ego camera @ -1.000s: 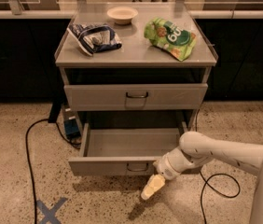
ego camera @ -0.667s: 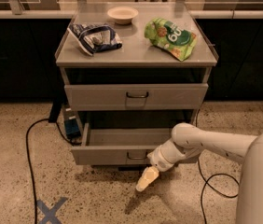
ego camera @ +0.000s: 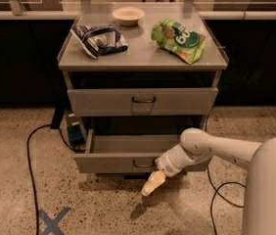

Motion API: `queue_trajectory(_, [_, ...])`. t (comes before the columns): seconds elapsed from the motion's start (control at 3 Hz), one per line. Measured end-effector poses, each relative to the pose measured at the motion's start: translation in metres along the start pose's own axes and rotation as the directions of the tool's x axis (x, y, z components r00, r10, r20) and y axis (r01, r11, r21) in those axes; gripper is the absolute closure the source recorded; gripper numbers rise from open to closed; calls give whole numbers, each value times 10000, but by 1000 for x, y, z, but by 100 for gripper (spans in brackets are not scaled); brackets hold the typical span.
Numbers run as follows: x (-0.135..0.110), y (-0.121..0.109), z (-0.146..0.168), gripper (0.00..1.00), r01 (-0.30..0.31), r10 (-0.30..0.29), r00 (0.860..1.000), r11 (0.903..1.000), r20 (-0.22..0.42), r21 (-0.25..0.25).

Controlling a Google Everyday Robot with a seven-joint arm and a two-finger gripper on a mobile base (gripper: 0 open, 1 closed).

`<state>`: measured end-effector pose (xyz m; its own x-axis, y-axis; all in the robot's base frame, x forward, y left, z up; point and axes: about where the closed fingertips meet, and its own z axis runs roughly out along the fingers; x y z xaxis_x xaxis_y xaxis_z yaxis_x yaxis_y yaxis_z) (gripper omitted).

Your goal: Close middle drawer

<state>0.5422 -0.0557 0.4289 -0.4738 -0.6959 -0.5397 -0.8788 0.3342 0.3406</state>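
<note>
The middle drawer (ego camera: 118, 161) of the grey cabinet stands partly pulled out, and its shallow grey tray (ego camera: 133, 143) shows empty. Its small dark wire handle (ego camera: 143, 164) sits on the flat front. My gripper (ego camera: 152, 183) points down and to the left just in front of the drawer front, right of the handle and below it. Its cream fingers are apart and hold nothing. The white arm (ego camera: 211, 150) reaches in from the right, close against the drawer front. The top drawer (ego camera: 143, 101) is closed. The lowest drawer is hidden under the open one.
On the cabinet top (ego camera: 143, 58) lie a dark blue chip bag (ego camera: 99, 39), a green snack bag (ego camera: 178, 39) and a small white bowl (ego camera: 128, 15). A black cable (ego camera: 30, 160) runs over the floor at the left, another cable (ego camera: 216, 195) at the right. A blue tape cross (ego camera: 52, 220) marks the floor.
The middle drawer has slid further into the cabinet. My gripper and arm have moved left and toward the cabinet along with its front.
</note>
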Motion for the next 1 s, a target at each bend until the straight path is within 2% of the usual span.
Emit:
queue_trajectory(0.33, [-6,-10,4,0,-79,78,9999,10000,122,40])
queue_trajectory(1.0, [-38,-38,10,0,66,-75,9992,9997,393,250])
